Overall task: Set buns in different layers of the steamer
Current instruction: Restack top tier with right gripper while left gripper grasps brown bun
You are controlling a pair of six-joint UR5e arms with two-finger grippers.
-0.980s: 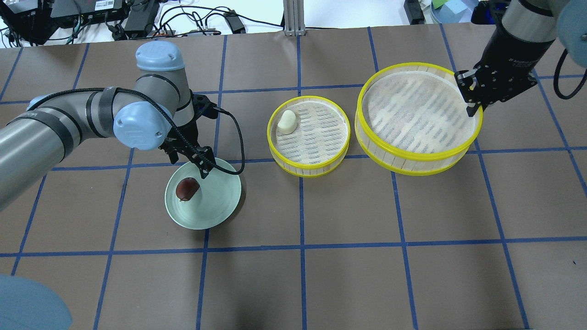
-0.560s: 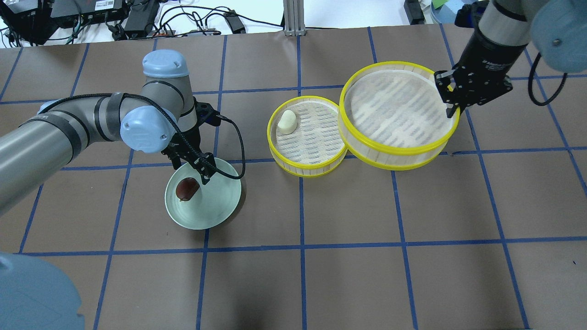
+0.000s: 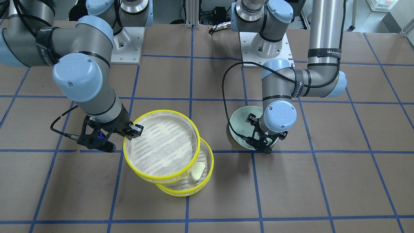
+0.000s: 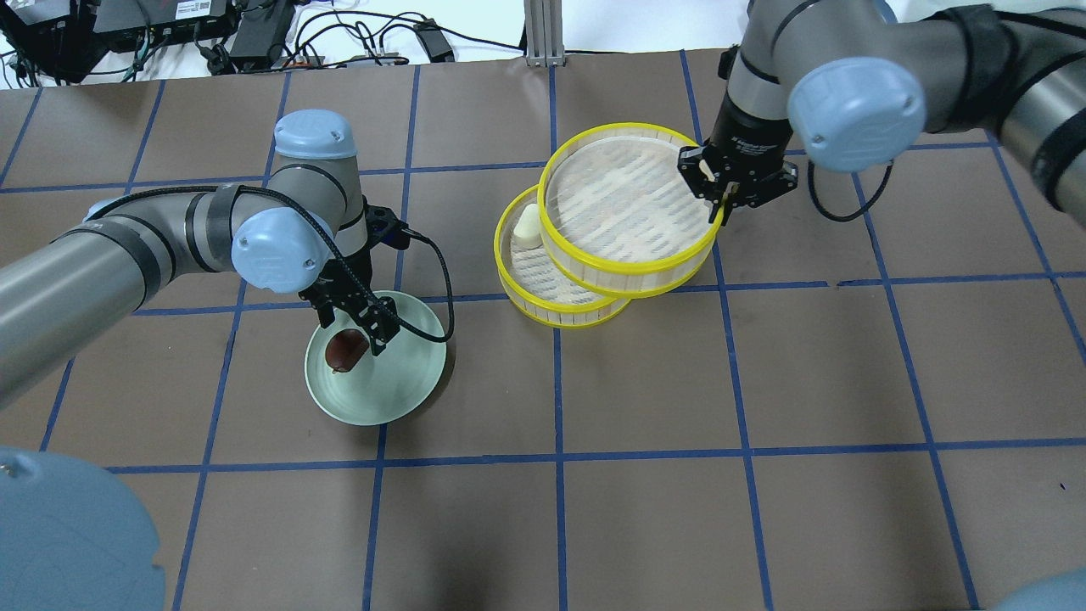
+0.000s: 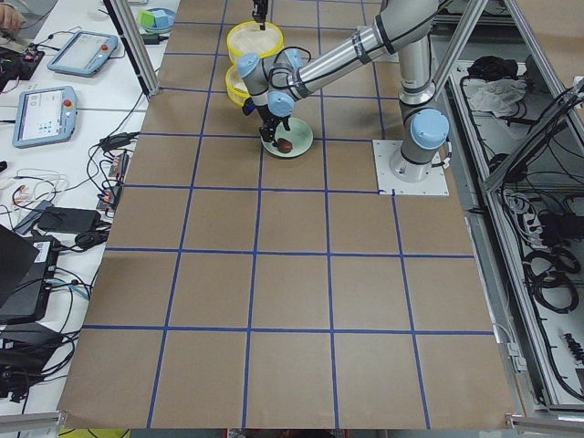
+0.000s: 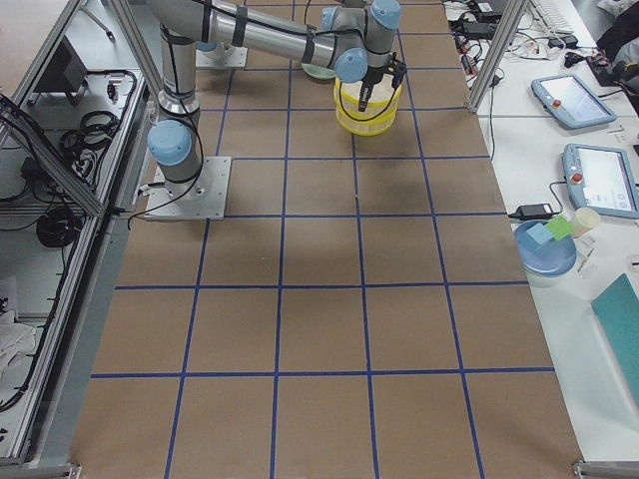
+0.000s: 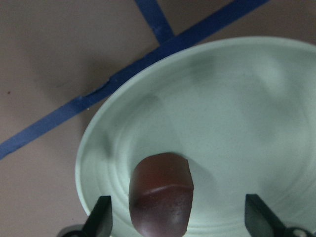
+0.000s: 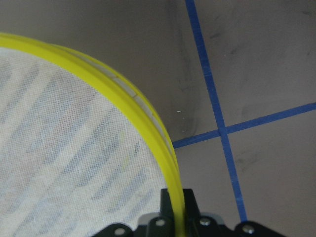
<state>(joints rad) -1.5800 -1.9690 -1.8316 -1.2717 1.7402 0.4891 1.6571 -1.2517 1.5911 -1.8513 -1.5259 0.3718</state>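
The cream-white bun (image 4: 528, 227) lies in the lower steamer layer (image 4: 556, 307), at its far left. My right gripper (image 4: 719, 199) is shut on the yellow rim of the second steamer layer (image 4: 628, 204). It holds that layer partly over the lower one, offset to the right; the layer is empty. I cannot tell whether the two layers touch. The dark reddish-brown bun (image 4: 346, 350) lies on the pale green plate (image 4: 399, 382). My left gripper (image 7: 180, 219) is open just above it, with one finger on each side of the bun (image 7: 160, 195).
Brown paper with a blue tape grid covers the table. Cables and power supplies lie along the far edge (image 4: 254, 34). My left arm's cable (image 4: 441, 280) loops over the plate's far right side.
My right gripper has carried the second steamer layer leftward, from beside the lower layer to partly over it. My left gripper has moved slightly down, closer over the brown bun.
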